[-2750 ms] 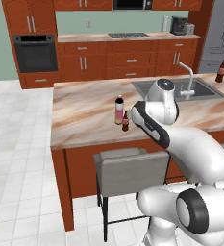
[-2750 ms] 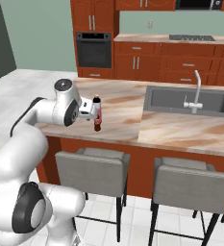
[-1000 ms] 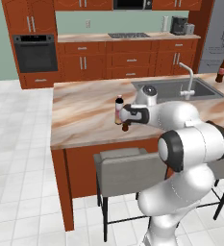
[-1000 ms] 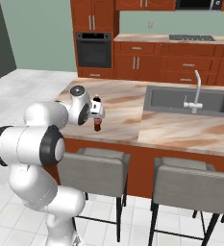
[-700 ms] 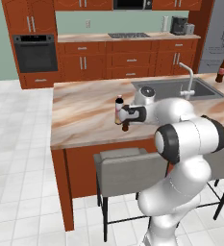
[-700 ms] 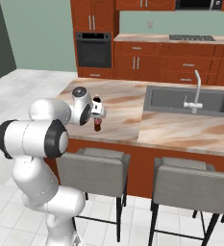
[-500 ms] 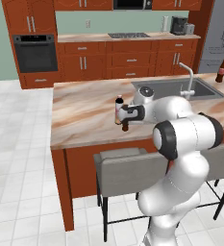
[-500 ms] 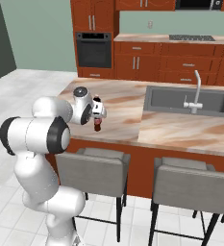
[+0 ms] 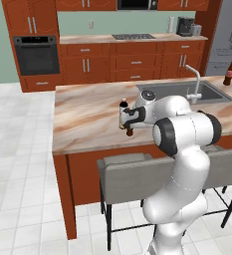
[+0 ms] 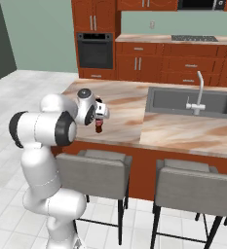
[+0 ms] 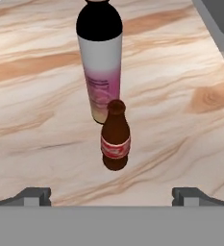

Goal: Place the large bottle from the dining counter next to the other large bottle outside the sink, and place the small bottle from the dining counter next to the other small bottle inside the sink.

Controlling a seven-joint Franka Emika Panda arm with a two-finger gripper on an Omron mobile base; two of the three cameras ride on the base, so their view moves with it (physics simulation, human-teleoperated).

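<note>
Two bottles stand upright near the front edge of the long beige-pink marbled dining counter (image 9: 82,117), well left of the grey rectangular metal sink (image 9: 174,90) with its curved silver faucet. Larger is the tall slim bottle with black cap, white shoulder and pink-to-yellow body (image 11: 100,62), and the short dark brown glass bottle with red label (image 11: 115,137) stands just in front of it. Smallest, the two-finger gripper (image 11: 111,194) hangs just short of the short bottle, its dark tips spread wide, holding nothing.

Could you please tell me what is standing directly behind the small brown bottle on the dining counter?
The tall gradient bottle stands upright just behind the small brown bottle, whose neck covers part of its yellow base.
</note>
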